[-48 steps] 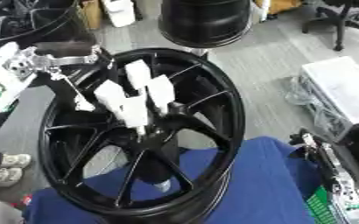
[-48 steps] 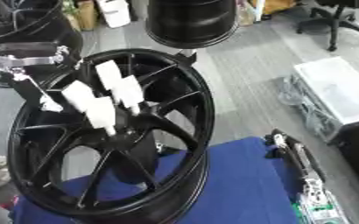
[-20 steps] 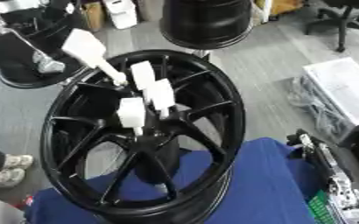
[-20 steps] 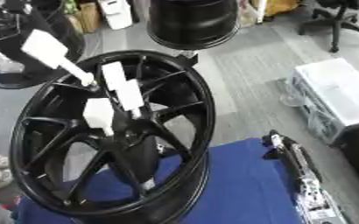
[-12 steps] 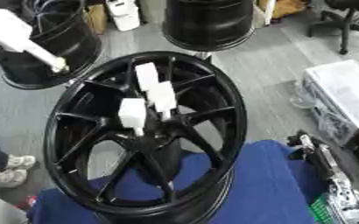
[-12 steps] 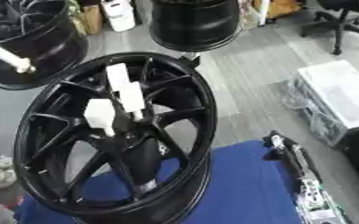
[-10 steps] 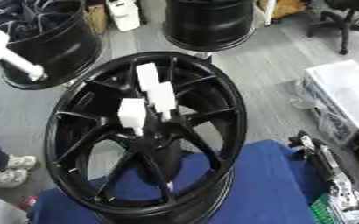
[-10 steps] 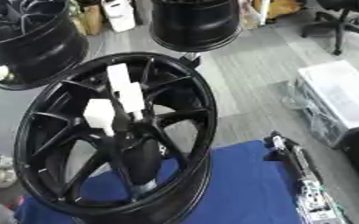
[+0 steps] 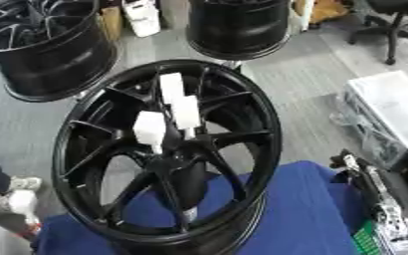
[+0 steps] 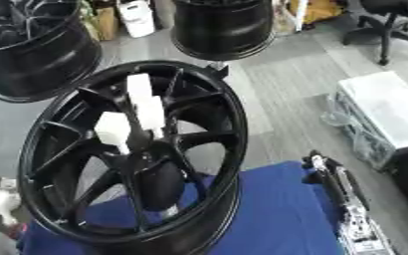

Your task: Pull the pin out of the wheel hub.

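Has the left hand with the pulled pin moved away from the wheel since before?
Yes. It went up and left, away from the wheel, and is now out of view.

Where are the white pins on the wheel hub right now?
Three white pins stand near the centre of the black wheel hub, left of middle in both eye views, above the blue cloth.

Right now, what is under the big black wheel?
A blue cloth lies under the wheel; it shows through the gaps between the spokes. The wheel's rim hides where its bottom edge rests, and what is beneath the cloth is covered.
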Tool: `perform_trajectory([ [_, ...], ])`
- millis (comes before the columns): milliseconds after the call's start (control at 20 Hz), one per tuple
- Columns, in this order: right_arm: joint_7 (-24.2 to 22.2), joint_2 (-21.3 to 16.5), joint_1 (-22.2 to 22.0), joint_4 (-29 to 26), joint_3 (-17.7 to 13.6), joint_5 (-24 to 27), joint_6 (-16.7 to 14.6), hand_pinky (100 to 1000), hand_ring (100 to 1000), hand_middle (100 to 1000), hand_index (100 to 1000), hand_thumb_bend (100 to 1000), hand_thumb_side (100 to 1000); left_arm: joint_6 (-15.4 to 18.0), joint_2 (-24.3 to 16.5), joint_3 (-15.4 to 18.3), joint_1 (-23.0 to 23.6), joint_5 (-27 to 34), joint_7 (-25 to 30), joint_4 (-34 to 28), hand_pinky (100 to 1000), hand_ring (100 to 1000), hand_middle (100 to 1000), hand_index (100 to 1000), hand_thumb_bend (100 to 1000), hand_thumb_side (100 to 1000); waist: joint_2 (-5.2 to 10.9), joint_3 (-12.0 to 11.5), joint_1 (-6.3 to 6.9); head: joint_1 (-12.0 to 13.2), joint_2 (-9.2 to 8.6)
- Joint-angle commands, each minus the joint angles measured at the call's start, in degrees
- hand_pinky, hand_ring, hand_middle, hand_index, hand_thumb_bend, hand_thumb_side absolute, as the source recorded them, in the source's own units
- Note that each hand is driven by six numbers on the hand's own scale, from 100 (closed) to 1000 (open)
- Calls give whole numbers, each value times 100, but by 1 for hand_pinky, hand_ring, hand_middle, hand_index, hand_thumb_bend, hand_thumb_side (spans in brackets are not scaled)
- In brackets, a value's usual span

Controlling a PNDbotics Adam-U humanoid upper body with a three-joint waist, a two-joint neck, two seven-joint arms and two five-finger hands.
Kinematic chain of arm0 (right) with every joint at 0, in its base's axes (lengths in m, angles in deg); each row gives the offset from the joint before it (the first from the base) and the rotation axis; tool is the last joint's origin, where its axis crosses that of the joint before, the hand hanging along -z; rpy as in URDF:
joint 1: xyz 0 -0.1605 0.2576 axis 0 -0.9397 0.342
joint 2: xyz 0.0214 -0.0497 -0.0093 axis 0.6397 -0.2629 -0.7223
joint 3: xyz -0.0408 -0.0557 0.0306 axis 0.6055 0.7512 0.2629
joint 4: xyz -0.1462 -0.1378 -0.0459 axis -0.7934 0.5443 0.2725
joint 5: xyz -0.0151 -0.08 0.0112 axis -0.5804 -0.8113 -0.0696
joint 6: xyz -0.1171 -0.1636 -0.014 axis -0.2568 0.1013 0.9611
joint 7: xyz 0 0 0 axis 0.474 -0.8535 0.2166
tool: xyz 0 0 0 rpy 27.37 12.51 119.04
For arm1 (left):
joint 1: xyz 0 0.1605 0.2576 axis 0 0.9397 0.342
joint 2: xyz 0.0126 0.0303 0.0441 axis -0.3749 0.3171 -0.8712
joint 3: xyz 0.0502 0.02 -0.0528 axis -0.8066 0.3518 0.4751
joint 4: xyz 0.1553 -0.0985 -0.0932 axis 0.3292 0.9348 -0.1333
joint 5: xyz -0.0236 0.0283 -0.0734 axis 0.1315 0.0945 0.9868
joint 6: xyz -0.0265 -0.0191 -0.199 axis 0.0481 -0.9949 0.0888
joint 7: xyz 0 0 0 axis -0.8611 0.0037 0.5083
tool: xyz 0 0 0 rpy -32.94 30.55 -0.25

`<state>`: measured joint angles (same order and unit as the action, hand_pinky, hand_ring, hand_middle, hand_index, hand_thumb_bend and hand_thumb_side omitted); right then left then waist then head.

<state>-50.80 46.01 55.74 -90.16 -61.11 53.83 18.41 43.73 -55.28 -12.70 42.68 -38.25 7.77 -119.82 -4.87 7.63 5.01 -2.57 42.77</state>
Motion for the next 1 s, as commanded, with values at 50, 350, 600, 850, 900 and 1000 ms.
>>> perform_trajectory([
  [50, -2, -65, 57, -135, -21, -4, -5, 617, 485, 584, 672, 100, 871, -50, 132, 211, -132, -310, -1020, 268, 782, 679, 779, 868, 836, 540, 54, 6, -17, 4, 15],
  [350, 23, -47, 68, -151, -49, 7, -4, 618, 485, 584, 673, 100, 872, -287, 974, 808, 560, 1100, -2263, -1409, 769, 593, 680, 804, 622, 612, 5, -71, -54, -24, 39],
  [600, 62, -22, 124, -178, -84, 38, -9, 617, 484, 583, 672, 100, 867, -1045, 2243, 1564, 1663, 1583, -2573, -3068, 752, 550, 617, 772, 557, 631, -76, -167, -122, -44, -19],
  [850, 94, 1, 141, -182, -114, 94, -1, 616, 484, 583, 672, 100, 866, -1788, 3221, 2036, 2035, 1369, -2944, -3359, 748, 532, 592, 754, 545, 650, -101, -245, -208, 23, 22],
  [900, 101, 5, 144, -175, -119, 109, 4, 616, 484, 583, 672, 100, 866, -1841, 3304, 2048, 2052, 1329, -2960, -3351, 747, 528, 588, 752, 639, 459, -100, -258, -224, 37, 35],
  [1000, 105, 8, 143, -152, -118, 123, 9, 617, 484, 583, 672, 100, 866, -1843, 3421, 1979, 2083, 1309, -2859, -3318, 747, 527, 585, 750, 539, 653, -84, -292, -252, 84, 67],
])
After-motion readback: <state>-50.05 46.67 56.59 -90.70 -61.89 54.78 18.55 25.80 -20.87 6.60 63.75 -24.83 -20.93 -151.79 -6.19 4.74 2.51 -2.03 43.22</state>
